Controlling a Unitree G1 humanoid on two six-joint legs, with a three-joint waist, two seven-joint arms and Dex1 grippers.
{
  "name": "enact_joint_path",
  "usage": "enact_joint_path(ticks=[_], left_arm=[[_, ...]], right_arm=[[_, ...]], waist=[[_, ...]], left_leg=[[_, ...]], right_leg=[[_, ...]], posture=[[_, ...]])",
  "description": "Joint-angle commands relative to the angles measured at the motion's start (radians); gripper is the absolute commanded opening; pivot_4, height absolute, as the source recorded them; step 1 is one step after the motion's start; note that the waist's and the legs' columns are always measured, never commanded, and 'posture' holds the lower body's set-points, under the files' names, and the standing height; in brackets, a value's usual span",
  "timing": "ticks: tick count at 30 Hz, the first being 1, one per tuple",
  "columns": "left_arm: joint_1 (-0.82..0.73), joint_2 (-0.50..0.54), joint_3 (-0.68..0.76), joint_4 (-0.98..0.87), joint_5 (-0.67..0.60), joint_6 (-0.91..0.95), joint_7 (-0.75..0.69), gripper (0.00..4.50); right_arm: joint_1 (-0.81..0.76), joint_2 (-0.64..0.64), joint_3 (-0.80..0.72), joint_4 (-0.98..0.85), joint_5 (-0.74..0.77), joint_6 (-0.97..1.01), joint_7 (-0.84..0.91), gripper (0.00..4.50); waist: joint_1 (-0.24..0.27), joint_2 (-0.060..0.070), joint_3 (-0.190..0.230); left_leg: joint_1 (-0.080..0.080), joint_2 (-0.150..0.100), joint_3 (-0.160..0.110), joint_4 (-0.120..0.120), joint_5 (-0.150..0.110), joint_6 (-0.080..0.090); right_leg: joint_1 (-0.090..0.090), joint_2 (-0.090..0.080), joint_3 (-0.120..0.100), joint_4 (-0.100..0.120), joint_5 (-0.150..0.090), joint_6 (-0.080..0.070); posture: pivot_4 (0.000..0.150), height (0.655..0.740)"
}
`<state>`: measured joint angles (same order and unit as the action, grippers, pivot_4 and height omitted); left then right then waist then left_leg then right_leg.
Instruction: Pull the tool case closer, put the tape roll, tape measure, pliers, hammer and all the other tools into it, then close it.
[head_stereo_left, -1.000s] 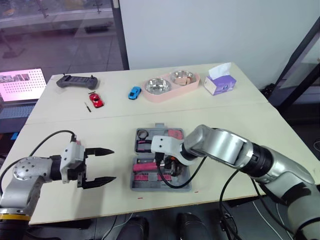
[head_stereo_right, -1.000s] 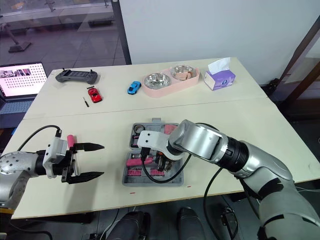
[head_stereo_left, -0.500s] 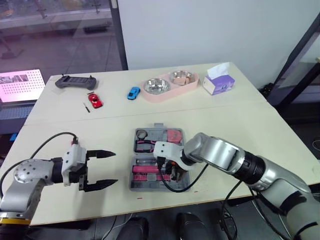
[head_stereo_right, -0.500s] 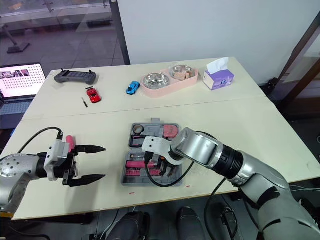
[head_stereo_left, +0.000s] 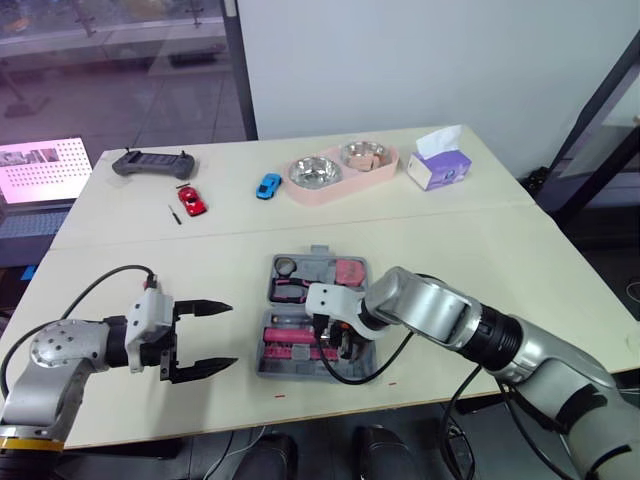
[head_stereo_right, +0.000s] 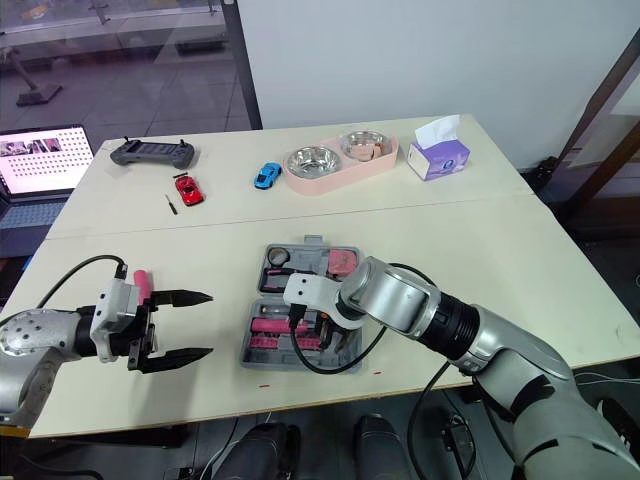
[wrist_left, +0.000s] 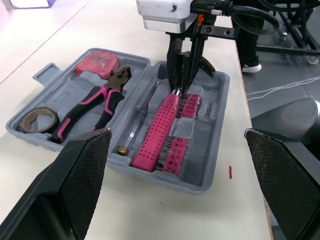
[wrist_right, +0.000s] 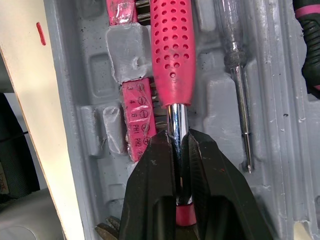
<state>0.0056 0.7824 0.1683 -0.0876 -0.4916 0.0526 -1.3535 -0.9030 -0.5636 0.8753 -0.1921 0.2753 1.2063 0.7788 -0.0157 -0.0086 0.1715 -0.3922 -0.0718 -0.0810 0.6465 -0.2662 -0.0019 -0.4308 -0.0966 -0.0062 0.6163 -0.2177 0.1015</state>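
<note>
- Right end effector is clamped on the chrome shaft of the hammer, just past the pink handle. That grip likely lets it press the tool flat into its moulded slot.
- Hammer lies in the nearer half of the open tool case, beside a screwdriver.
- Pliers, tape roll and tape measure sit in the farther half.
- Left end effector, its 2 fingers spread and empty, hovers over the desk left of the case, probably kept clear for the lid.
</note>
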Motion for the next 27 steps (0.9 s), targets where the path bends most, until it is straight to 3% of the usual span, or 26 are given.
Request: enact_joint_path(ticks=[1,15,17,18,23,27], left_arm=[[0.002,0.002,0.007,-0.029,-0.020,-0.003,-0.002,4.50],[0.002,-0.002,0.003,-0.031,-0.019,0.000,0.001,4.50],[0.005,-0.001,0.004,-0.034,-0.019,0.000,0.000,4.50],[0.006,-0.001,0.003,-0.035,-0.019,0.000,-0.001,4.50],[0.011,-0.002,0.004,-0.042,-0.023,0.007,0.001,4.50],[0.014,-0.003,0.005,-0.048,-0.025,0.010,0.003,4.50]], right_arm=[[-0.018,0.005,-0.047,-0.009,-0.018,0.001,0.005,0.07],[0.003,0.018,-0.068,-0.008,-0.025,0.015,-0.009,0.07],[0.006,0.019,-0.073,-0.008,-0.031,0.009,-0.013,1.00],[0.007,0.020,-0.076,-0.008,-0.034,0.007,-0.014,1.20],[0.008,0.031,-0.093,-0.015,-0.040,0.008,-0.012,3.76],[0.003,0.037,-0.114,-0.028,-0.035,0.017,-0.010,3.76]], waist=[[0.000,0.000,0.000],[0.001,0.000,0.000],[0.001,0.000,0.000],[0.001,0.000,0.000],[0.001,0.000,0.000],[0.001,0.000,0.000]], left_leg=[[0.000,0.000,0.000,0.000,0.000,0.000],[0.000,0.000,0.000,0.000,0.000,0.000],[0.000,0.000,0.000,0.000,0.000,0.000],[0.000,0.000,0.000,0.000,0.000,0.000],[0.000,0.000,0.000,0.000,0.000,0.000],[0.000,0.000,0.000,0.000,0.000,0.000]], right_leg=[[0.000,0.000,0.000,0.000,0.000,0.000],[0.000,0.000,0.000,0.000,0.000,0.000],[0.000,0.000,0.000,0.000,0.000,0.000],[0.000,0.000,0.000,0.000,0.000,0.000],[0.000,0.000,0.000,0.000,0.000,0.000],[0.000,0.000,0.000,0.000,0.000,0.000]], posture=[[0.150,0.7400],[0.150,0.7400],[0.150,0.7400],[0.150,0.7400],[0.150,0.7400],[0.150,0.7400]])
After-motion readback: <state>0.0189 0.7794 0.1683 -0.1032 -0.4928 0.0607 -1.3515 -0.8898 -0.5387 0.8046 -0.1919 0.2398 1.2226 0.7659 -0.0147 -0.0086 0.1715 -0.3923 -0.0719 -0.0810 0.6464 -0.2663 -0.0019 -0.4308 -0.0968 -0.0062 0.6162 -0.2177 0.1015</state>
